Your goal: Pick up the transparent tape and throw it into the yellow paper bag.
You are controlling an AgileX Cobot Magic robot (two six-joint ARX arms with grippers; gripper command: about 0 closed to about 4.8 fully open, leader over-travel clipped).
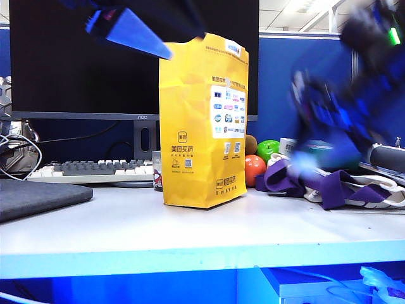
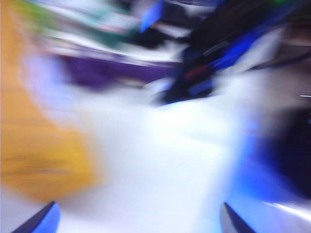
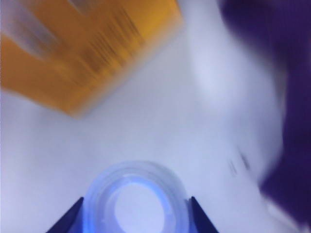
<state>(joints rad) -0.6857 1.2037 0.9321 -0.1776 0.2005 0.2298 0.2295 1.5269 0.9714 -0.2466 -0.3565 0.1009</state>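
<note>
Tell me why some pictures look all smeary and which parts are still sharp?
Exterior view: the yellow paper bag and keyboard are sharp, the right arm a blue smear. Left wrist view: everything streaked, only the left gripper fingertips crisp, set apart. Right wrist view: bag smeared, the transparent tape fairly clear in the right gripper.

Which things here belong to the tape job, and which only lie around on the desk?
Job:
- transparent tape, held in the shut right gripper
- yellow paper bag, upright on the desk
- left gripper, high beside the bag top

Lying about:
- keyboard
- monitor
- purple straps
- orange and green fruit
</note>
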